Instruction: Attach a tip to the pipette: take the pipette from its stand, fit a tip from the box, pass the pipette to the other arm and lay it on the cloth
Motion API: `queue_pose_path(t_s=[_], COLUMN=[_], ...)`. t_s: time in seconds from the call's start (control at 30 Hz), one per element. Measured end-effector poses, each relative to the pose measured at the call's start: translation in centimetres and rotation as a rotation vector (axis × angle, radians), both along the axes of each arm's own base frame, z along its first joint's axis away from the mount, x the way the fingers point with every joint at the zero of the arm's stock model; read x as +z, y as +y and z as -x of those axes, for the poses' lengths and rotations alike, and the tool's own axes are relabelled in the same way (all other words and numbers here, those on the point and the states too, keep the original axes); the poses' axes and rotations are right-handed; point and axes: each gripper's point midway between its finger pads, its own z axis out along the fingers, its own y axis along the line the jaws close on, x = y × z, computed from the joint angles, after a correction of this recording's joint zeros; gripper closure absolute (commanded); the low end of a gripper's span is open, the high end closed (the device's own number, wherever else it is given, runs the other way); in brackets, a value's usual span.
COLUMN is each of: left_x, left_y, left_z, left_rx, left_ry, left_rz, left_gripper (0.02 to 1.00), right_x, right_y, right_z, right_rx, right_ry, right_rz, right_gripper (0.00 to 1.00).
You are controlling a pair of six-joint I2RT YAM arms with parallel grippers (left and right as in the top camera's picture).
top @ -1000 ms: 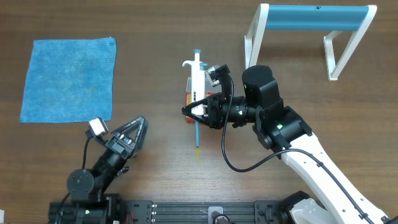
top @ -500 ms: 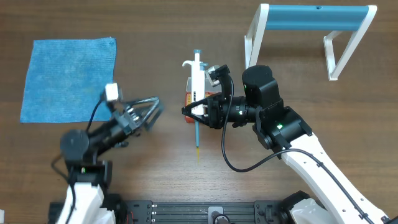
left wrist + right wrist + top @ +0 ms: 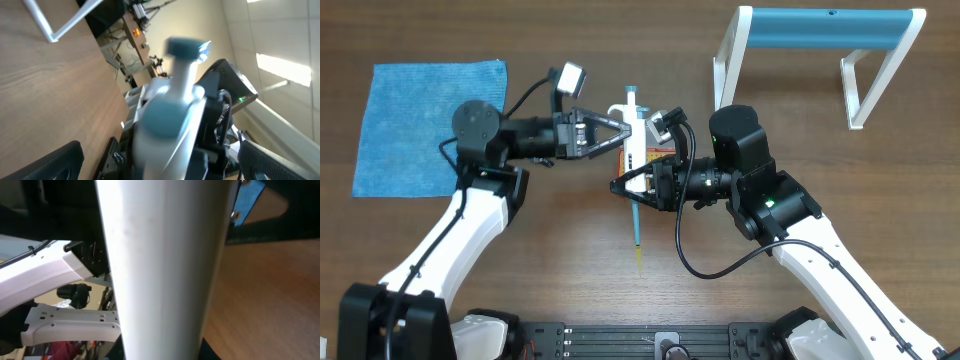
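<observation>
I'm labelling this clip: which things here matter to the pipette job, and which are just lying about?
Job: pipette, tip, stand, blue cloth, left gripper, right gripper.
Just there: wooden table, black rail.

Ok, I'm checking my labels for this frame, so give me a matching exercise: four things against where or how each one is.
1 cloth
2 stand
3 pipette
4 tip

A far right, holding nothing
B gripped in the right arm's jaws
C yellow, pointing toward the arm bases
D flat, far left

Pairs: 1-D, 2-A, 3-B, 4-C.
</observation>
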Motion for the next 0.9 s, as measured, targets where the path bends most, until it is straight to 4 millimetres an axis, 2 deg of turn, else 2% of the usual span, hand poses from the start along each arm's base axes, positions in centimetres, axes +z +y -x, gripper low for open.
queue_pose_path(t_s=[0.17,0.2,0.27,0.3,0.33,0.4,0.47,0.53,0.57,0.6,0.63,0.8,0.83,0.87,0.9], left_x=[0.8,0.8,0.8,0.8,0.8,0.8,0.8,0.7,0.7,0.7,0.7,0.7,0.7,0.7,0.7], left_y=[-1.3,-1.5,-2.0,-2.1,-2.2,-2.3,-2.3,-2.3,-2.3,-2.3,-2.3,-2.3,-2.3,-2.3,-2.3], left_z=[0.1,0.2,0.6,0.8,0.8,0.9,0.9,0.9,0.9,0.9,0.9,1.0,1.0,1.0,1.0], left_rx=[-0.044,-0.051,-0.068,-0.075,-0.078,-0.082,-0.083,-0.085,-0.086,-0.085,-0.087,-0.091,-0.092,-0.091,-0.091], left_ry=[-0.048,-0.050,-0.055,-0.051,-0.050,-0.057,-0.060,-0.058,-0.057,-0.057,-0.056,-0.072,-0.073,-0.075,-0.083], left_rz=[0.004,0.004,0.004,0.003,0.003,0.003,0.004,0.002,0.002,0.002,0.001,0.001,0.001,0.001,0.001], left_gripper=[0.020,0.086,0.299,0.450,0.505,0.527,0.704,0.735,0.814,0.934,0.987,0.991,0.991,0.989,0.991], right_x=[0.1,0.2,0.2,0.2,0.2,0.2,0.2,0.2,0.3,0.4,0.4,0.5,0.5,0.5,0.5], right_y=[0.1,0.1,0.1,0.1,0.1,0.1,0.1,0.1,0.1,0.1,0.1,0.1,0.1,0.1,0.1], right_z=[0.3,0.3,0.4,0.4,0.4,0.4,0.4,0.5,0.5,0.6,0.6,0.7,0.7,0.7,0.7], right_rx=[0.014,0.015,0.016,0.016,0.016,0.018,0.019,0.021,0.024,0.029,0.029,0.036,0.037,0.037,0.036], right_ry=[0.021,0.022,0.026,0.028,0.028,0.029,0.029,0.028,0.026,0.027,0.034,0.033,0.033,0.033,0.036], right_rz=[-0.010,-0.010,-0.011,-0.011,-0.011,-0.012,-0.013,-0.014,-0.017,-0.020,-0.021,-0.026,-0.026,-0.026,-0.026], right_gripper=[0.917,0.919,0.917,0.919,0.919,0.917,0.919,0.919,0.919,0.919,0.919,0.919,0.781,0.338,0.139])
